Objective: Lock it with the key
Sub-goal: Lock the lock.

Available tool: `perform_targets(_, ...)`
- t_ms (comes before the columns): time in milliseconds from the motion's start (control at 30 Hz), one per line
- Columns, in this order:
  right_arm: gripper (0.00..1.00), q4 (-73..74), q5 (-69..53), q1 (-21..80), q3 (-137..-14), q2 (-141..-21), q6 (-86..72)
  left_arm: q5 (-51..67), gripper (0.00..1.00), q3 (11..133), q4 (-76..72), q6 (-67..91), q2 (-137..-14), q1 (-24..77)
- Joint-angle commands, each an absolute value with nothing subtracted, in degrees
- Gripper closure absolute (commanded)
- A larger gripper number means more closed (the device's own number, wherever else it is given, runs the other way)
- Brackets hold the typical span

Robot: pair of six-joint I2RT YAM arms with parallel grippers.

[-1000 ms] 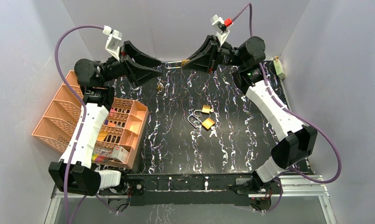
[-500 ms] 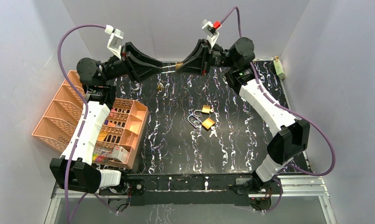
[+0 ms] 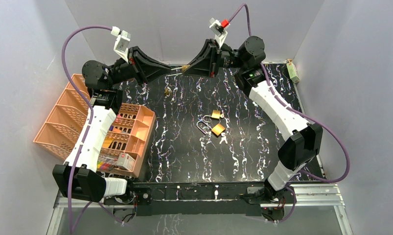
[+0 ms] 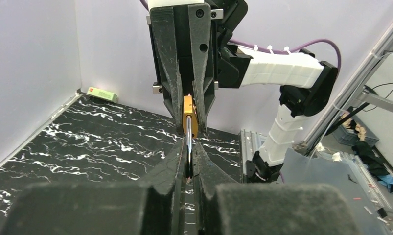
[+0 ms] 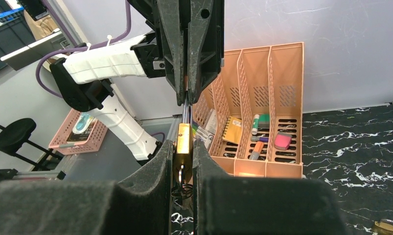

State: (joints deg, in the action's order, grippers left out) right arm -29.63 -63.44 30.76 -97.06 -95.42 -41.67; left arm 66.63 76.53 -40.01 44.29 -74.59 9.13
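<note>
A brass padlock (image 3: pixel 185 67) hangs in the air over the table's far edge, between my two grippers. My right gripper (image 3: pixel 188 67) is shut on its brass body (image 5: pixel 183 139). A key (image 5: pixel 181 172) with a wire ring sits in the underside of the lock, between the right fingers. My left gripper (image 3: pixel 172 70) faces the right one and is shut on the silver shackle (image 4: pixel 188 139). The brass body (image 4: pixel 189 110) shows just beyond the left fingertips, gripped between the right gripper's fingers (image 4: pixel 204 98). The shackle (image 5: pixel 185 111) runs from the body into the left jaws.
Two more brass padlocks (image 3: pixel 216 114) (image 3: pixel 218 129) with a key (image 3: pixel 224 139) lie mid-table. A small brass piece (image 3: pixel 168 91) lies near the back. An orange desk organiser (image 3: pixel 62 128) with pens stands at the left. A small box (image 3: pixel 293 71) sits at the back right corner.
My right gripper has carried the padlock to the left. My left gripper has closed, and the shackle that stood clear of it is now between its fingers.
</note>
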Motion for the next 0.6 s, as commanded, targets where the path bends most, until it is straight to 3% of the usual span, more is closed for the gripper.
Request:
perform_targets(0, 1.00, -31.64, -61.63, 30.93, -101.52, -95.41, -41.22, 67.13, 0.85, 75.52, -39.29, 42.11, -72.56, 9.40)
perform_targets(33, 1.00, -31.54, -61.57, 31.01, -101.78, -95.60, -41.22, 66.93, 0.65, 75.30, -38.57, 41.34, -72.19, 9.40)
perform_targets(67, 1.00, -31.47, -61.61, 31.02, -101.96, -95.68, -41.22, 66.81, 0.54, 75.39, -37.24, 40.34, -71.92, 9.40)
perform_targets(167, 1.00, -31.30, -61.54, 31.19, -102.58, -96.07, -41.31, 66.88, 0.50, 76.01, -33.95, 37.77, -71.56, 9.40)
perform_targets(233, 1.00, -31.08, -61.53, 31.33, -102.74, -96.32, -41.31, 66.89, 0.55, 76.03, -33.44, 37.13, -71.38, 9.40)
perform_targets(333, 1.00, -30.89, -61.28, 31.64, -102.74, -96.41, -41.01, 66.97, 0.89, 76.26, -33.42, 36.91, -71.43, 9.40)
perform_targets(367, 1.00, -30.74, -61.25, 31.72, -102.74, -96.42, -40.90, 66.77, 0.95, 76.31, -33.36, 36.87, -71.45, 9.40)
perform_targets(467, 1.00, -29.95, -61.51, 31.99, -103.27, -96.67, -40.59, 66.20, 1.00, 76.07, -34.10, 36.90, -71.09, 9.40)
perform_targets(500, 1.00, -29.46, -61.60, 32.05, -103.52, -96.80, -40.33, 66.06, 0.98, 75.92, -34.34, 36.95, -70.96, 9.40)
perform_targets(567, 1.00, -28.68, -61.70, 32.22, -103.86, -96.86, -39.79, 65.82, 0.65, 75.83, -34.51, 37.08, -70.72, 9.40)
